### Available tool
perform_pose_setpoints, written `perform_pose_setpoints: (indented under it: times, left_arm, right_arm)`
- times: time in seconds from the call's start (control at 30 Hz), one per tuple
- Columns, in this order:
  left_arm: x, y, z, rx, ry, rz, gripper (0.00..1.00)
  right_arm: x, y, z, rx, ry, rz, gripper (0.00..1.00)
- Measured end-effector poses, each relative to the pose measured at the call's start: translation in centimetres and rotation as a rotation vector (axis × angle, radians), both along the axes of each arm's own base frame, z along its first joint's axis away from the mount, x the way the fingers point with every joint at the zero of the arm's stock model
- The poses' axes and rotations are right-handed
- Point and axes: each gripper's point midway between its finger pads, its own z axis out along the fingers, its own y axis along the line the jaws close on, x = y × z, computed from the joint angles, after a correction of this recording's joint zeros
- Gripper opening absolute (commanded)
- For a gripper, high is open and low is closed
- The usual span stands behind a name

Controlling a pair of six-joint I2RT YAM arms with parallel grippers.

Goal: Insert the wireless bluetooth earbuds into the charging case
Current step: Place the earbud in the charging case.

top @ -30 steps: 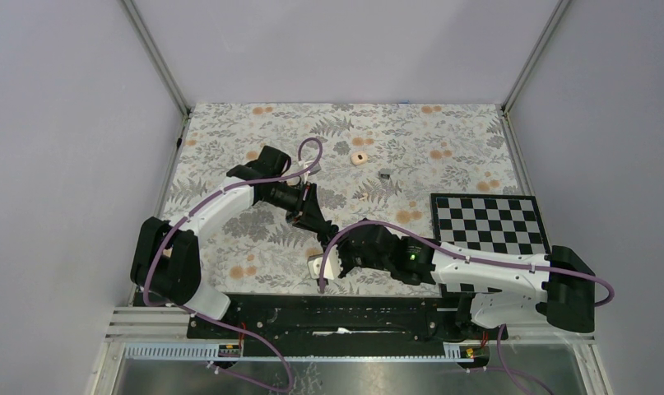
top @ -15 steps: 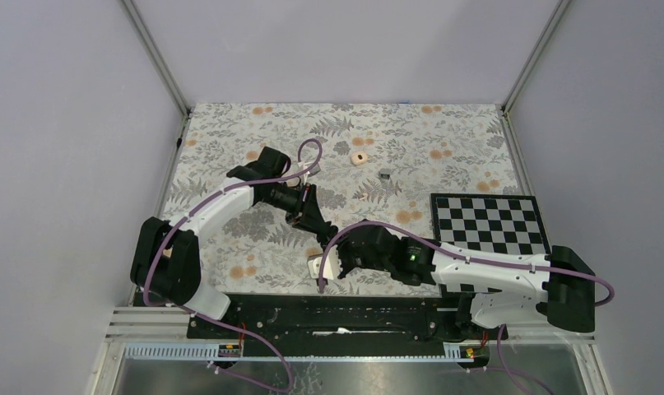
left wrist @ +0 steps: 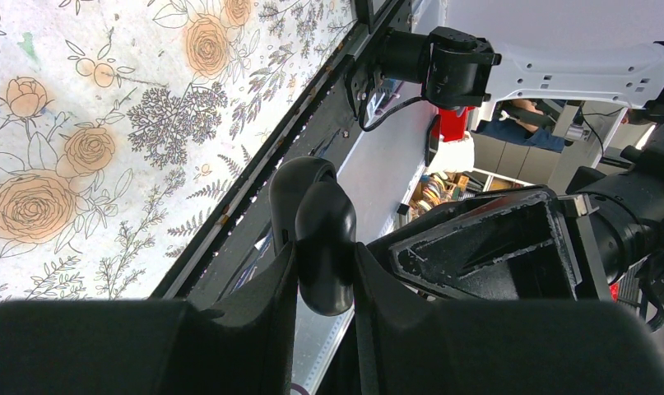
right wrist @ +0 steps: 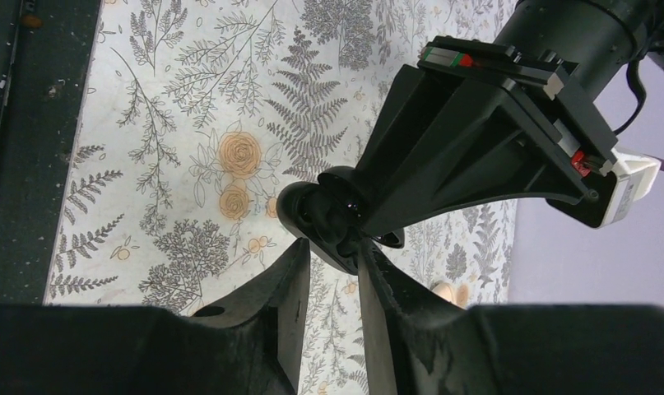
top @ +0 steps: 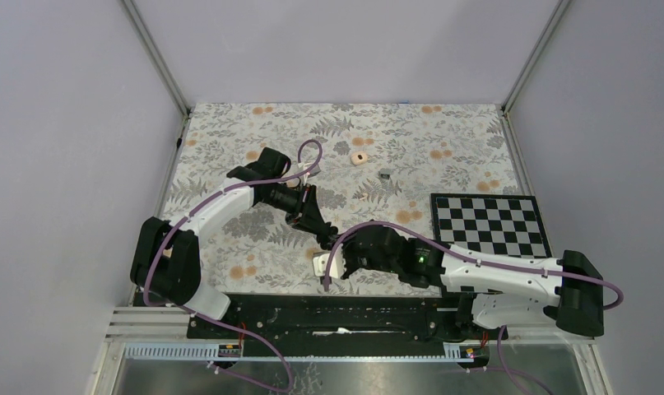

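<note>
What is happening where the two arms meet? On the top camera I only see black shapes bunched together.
Observer: The left wrist view shows the left gripper clamped on the case, a glossy black pebble.
Visitor: And the other claw?
Observer: In the right wrist view the right gripper is open, its tips right by the case's lower edge. I cannot tell whether they touch it.
Visitor: Is it holding anything?
Observer: Nothing I can see. The cloth shows through its gap.
</note>
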Motion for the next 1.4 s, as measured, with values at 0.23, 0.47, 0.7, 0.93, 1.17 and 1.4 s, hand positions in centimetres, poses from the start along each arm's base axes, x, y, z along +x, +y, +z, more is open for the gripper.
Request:
perform_pose_setpoints:
  times: [0.23,0.47,0.7,0.93,1.17,1.4]
  left_arm:
    - [0.0,0.0,0.0,0.0,0.0,0.0,0.0]
    - [0.0,0.0,0.0,0.0,0.0,0.0,0.0]
    - [0.0,0.0,0.0,0.0,0.0,0.0,0.0]
    - [0.0,0.0,0.0,0.001,0.001,0.001,0.0]
    - [0.0,0.0,0.0,0.002,0.004,0.003,0.0]
    - [0.0,0.0,-0.1,0.005,0.002,0.004,0.0]
  right_arm:
    - [-0.4,-0.3,0.7,0.078,0.073,-0.056,0.35]
    - [-1.2,-1.1,3.8,0.33,0.248,-0.185,0.45]
    - [-0.3,-1.8,4.5,0.546,0.516,-0.468,0.45]
    - [-0.5,-1.4,4.2,0.709,0.804,-0.656,0.45]
    - [-0.6,-0.9,2.9,0.814,1.037,-0.758,0.53]
    - [-1.1,-1.1,0.2,0.862,1.236,-0.84,0.54]
